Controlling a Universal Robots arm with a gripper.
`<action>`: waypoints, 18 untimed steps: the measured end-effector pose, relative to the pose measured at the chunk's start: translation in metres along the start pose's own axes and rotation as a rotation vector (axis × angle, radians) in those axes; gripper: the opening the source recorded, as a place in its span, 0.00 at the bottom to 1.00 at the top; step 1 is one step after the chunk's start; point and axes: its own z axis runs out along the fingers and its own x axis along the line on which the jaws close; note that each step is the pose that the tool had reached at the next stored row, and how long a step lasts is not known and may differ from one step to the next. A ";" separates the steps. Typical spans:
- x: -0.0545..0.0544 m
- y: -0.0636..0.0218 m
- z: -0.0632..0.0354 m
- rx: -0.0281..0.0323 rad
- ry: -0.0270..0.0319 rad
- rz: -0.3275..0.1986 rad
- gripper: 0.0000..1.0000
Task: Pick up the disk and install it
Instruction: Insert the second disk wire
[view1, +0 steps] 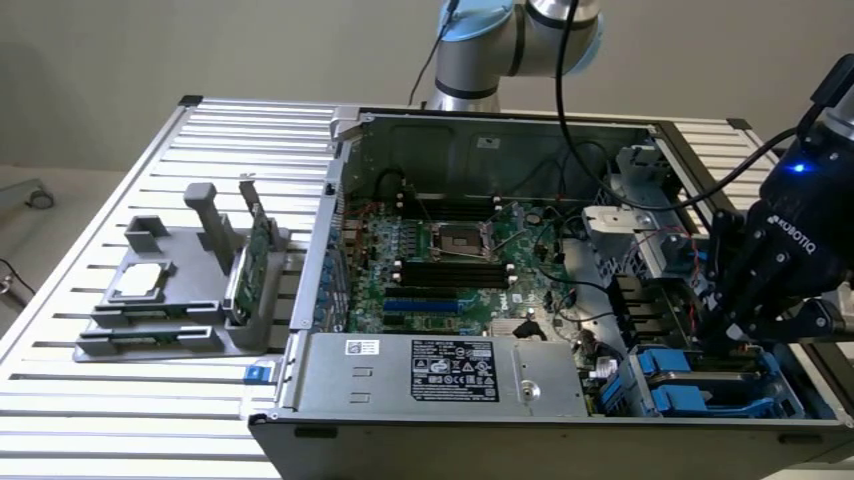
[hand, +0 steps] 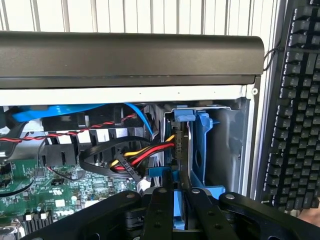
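Reaching down into the open computer case (view1: 467, 420), the gripper (view1: 747, 335) has its jaws clenched on the disk (hand: 187, 150), which stands on edge in its blue carrier at the drive bay (hand: 225, 145), beside the power cables (hand: 145, 152). I judge the disk should go straight along the bay, kept parallel to its walls, so the carrier does not catch the cables or the black bezel (hand: 130, 55).
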 end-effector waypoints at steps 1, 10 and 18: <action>0.000 0.0000 0.0001 0.0000 0.0001 0.000 0.16; -0.002 0.0001 0.0008 0.0000 0.0019 0.000 0.16; -0.003 0.0004 0.0025 0.0001 0.0070 -0.001 0.16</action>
